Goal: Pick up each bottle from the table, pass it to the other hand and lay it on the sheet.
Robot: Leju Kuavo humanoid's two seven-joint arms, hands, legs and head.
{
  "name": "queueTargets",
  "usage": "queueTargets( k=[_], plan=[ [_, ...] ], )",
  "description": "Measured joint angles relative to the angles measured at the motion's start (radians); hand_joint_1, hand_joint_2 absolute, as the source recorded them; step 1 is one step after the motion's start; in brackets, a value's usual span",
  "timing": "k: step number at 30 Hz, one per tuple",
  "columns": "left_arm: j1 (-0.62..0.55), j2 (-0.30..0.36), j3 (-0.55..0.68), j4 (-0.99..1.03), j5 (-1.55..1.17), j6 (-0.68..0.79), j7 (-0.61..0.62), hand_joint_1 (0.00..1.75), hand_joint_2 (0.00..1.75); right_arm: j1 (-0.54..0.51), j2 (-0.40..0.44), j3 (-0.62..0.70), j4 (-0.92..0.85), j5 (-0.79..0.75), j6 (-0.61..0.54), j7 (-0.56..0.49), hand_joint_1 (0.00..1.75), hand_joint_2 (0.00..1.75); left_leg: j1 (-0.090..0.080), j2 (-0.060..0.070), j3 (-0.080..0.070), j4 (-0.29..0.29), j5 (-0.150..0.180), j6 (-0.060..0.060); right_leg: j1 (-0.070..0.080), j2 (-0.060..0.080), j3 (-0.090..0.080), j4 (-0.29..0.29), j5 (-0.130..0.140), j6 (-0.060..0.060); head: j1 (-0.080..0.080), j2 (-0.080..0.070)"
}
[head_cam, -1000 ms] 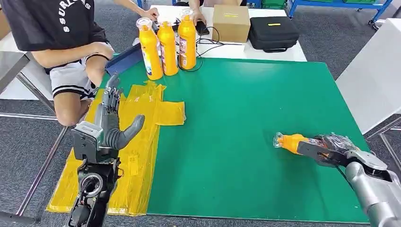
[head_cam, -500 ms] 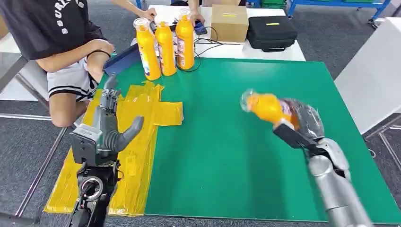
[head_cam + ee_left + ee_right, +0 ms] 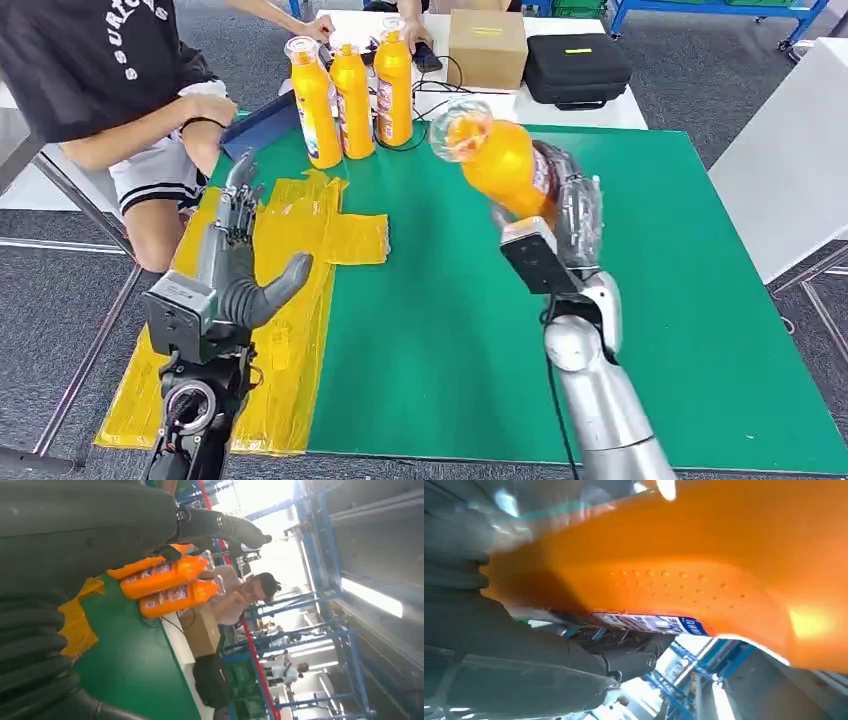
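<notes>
My right hand (image 3: 560, 215) grips an orange bottle (image 3: 495, 155) and holds it high over the middle of the green table (image 3: 560, 350), tilted with its clear cap toward the far left. Up close, its orange body (image 3: 704, 575) lies against my fingers. My left hand (image 3: 235, 260) hovers open over the yellow sheet (image 3: 290, 300) at the table's left edge, fingers stretched forward and thumb out to the side. Three more orange bottles (image 3: 352, 95) stand upright at the far left corner; the left wrist view shows these bottles (image 3: 170, 582) beyond my fingers.
A person sits at the far left (image 3: 120, 90), an arm resting near the table corner, with another hand by the standing bottles. A cardboard box (image 3: 488, 45) and a black case (image 3: 578, 68) lie on the white table behind. Cables trail near the bottles.
My right arm lifted the bottle off the table's right side and swung it up and left toward the middle. The left hand stayed over the sheet.
</notes>
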Motion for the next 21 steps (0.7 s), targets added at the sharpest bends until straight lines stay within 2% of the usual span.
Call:
queueTargets(
  k=[8, 16, 21],
  plan=[
    [0.000, 0.001, -0.028, 0.000, -0.002, -0.019, -0.007, 0.00, 1.75, -0.012, 0.045, 0.067, 0.007, -0.058, -0.006, -0.056, 1.75, 1.75, -0.001, 0.000, 0.000, 0.000, 0.000, 0.000, 0.000, 0.000, 0.000, 0.000, 0.000, 0.000, 0.000, 0.000],
    [-0.009, 0.007, -0.056, -0.001, 0.004, -0.034, -0.013, 0.00, 1.75, -0.073, 0.091, 0.138, 0.084, -0.121, 0.074, -0.106, 1.75, 1.75, 0.000, 0.000, 0.000, 0.000, 0.000, 0.000, 0.000, 0.000, 0.000, 0.000, 0.000, 0.000, 0.000, 0.000],
    [-0.015, 0.008, -0.071, -0.002, 0.014, -0.038, -0.011, 0.00, 1.75, -0.099, 0.132, 0.210, 0.149, -0.132, 0.085, -0.115, 1.75, 1.75, 0.000, 0.000, 0.000, 0.000, 0.000, 0.000, 0.000, 0.000, -0.001, 0.000, 0.000, 0.000, 0.000, 0.000]
  ],
)
